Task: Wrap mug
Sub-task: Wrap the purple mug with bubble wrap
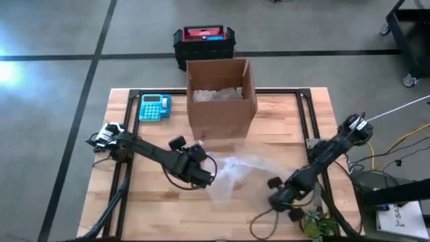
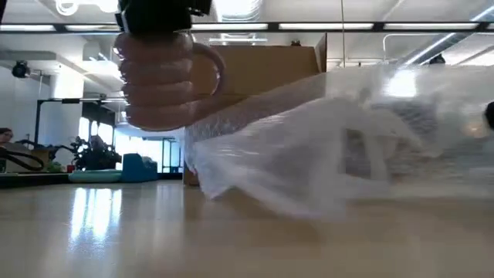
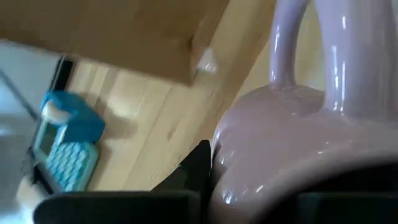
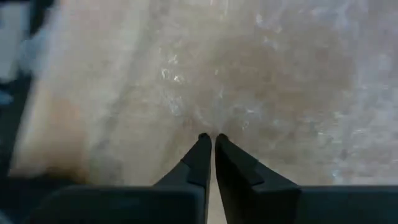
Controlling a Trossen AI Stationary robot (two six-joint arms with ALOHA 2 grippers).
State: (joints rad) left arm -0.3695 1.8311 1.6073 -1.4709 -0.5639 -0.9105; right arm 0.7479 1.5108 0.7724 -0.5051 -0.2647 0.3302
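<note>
A glossy pink mug [image 2: 158, 81] hangs above the table's left middle, with my left gripper [image 1: 195, 169] shut on it. The mug's handle [image 3: 298, 37] shows in the left wrist view. A clear sheet of bubble wrap [image 1: 242, 171] lies crumpled on the wood between the arms, its right side raised [image 2: 401, 100]. My right gripper [image 4: 209, 140] is at the wrap's right edge, its fingers shut on the sheet. My left gripper holds the mug at its top [image 2: 154, 35], coming from above. One dark finger [image 3: 200, 168] lies against the outside of the mug's wall; the other is hidden by the mug. The mug hangs upright below the fingers, clear of the table. My right gripper pinches the bubble wrap [image 4: 211, 124] between its two fingertips, at the sheet's right side. One layer or several, I cannot tell. That side is lifted off the wood, and the rest of the sheet [image 2: 293, 185] sags down onto the table.
An open cardboard box [image 1: 220, 97] holding white packing stands at the table's far middle. A blue calculator [image 1: 154, 107] lies to its left. A black and red crate [image 1: 205, 40] sits on the floor beyond the table. Bare wood lies along the near edge.
</note>
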